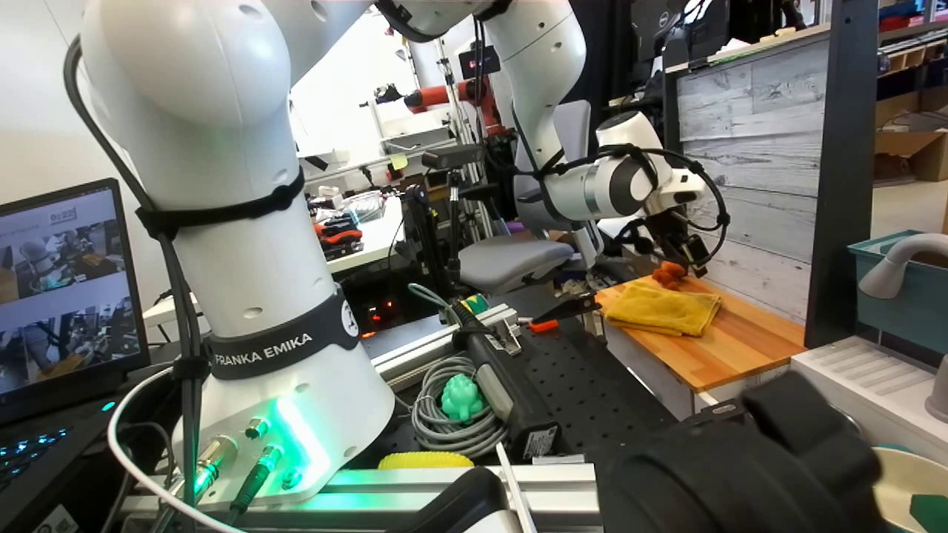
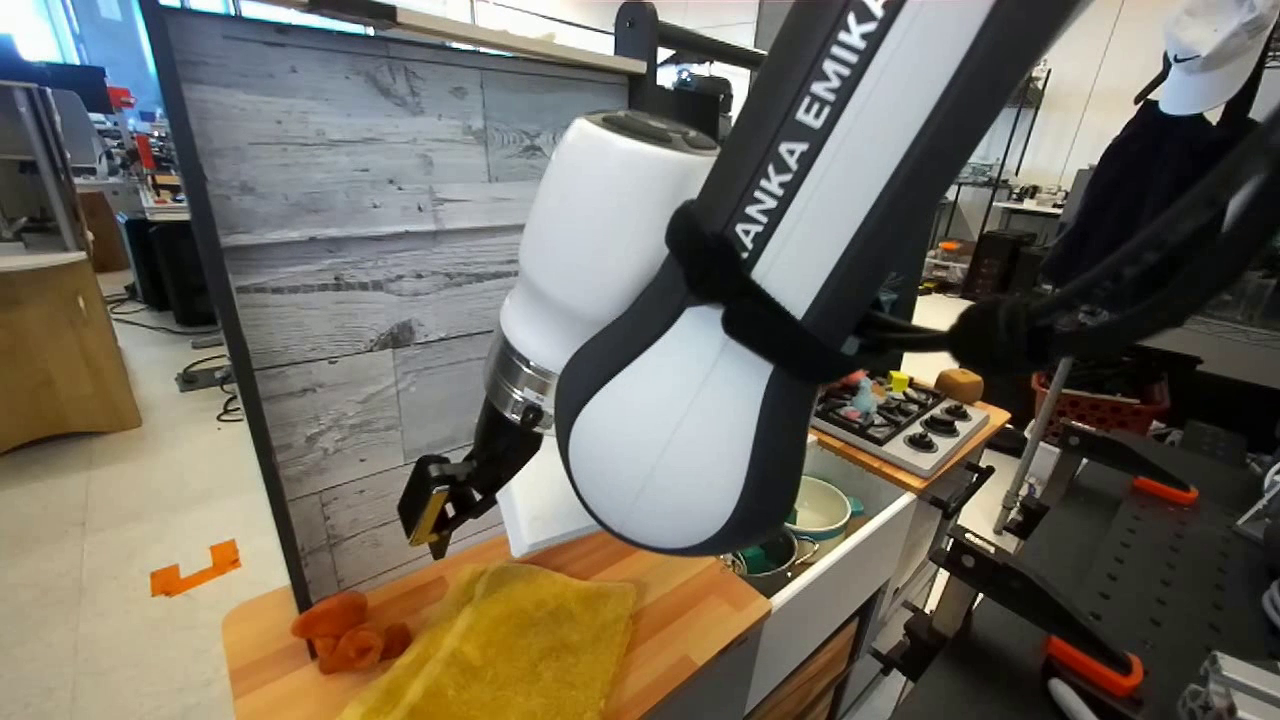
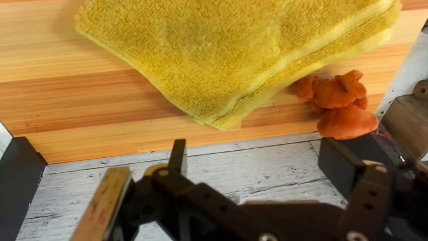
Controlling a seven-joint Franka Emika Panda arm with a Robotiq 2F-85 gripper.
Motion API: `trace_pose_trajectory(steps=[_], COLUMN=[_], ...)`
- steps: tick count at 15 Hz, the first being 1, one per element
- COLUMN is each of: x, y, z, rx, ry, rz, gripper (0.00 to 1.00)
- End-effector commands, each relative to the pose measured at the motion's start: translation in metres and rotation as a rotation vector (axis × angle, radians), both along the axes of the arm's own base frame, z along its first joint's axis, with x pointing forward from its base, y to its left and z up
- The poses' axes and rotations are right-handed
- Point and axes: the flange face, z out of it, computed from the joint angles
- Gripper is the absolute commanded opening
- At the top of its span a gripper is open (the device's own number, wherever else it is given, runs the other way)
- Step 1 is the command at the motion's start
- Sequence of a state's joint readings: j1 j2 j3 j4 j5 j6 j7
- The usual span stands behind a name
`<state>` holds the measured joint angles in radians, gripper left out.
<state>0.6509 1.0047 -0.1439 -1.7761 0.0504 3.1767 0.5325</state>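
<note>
My gripper (image 3: 255, 149) is open and empty, its two fingers wide apart in the wrist view. It hangs above the wooden counter (image 3: 83, 90) close to the grey wood-look panel, touching nothing that I can see. It also shows in both exterior views (image 1: 692, 257) (image 2: 435, 528). A folded yellow towel (image 3: 230, 53) lies flat on the counter, also in both exterior views (image 1: 659, 307) (image 2: 520, 630). An orange plush toy (image 3: 344, 97) lies beside the towel at the counter's end, near the panel. It also shows in both exterior views (image 1: 669, 275) (image 2: 345, 635).
The grey wood-look panel (image 2: 400, 290) stands upright along the counter's back. A sink with a cream bowl (image 2: 820, 508) and a pot adjoins the counter. A stove (image 2: 915, 430) stands beyond it. A black perforated table (image 1: 600, 392) stands in front. A grey chair (image 1: 511, 263) is behind.
</note>
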Motion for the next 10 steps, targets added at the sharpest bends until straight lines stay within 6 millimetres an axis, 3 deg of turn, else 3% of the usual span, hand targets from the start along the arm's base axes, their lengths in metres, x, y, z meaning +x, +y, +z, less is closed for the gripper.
trace_pose_trajectory(steps=[1,9,10], x=[0.005,0.025,0.027], y=[0.005,0.079,0.082], z=[-0.008,-0.024,-0.027], rx=[0.033,0.117,0.106], ry=[-0.018,-0.032,-0.008], rz=[-0.014,-0.050,-0.059], gripper=[1.00,1.00,0.75])
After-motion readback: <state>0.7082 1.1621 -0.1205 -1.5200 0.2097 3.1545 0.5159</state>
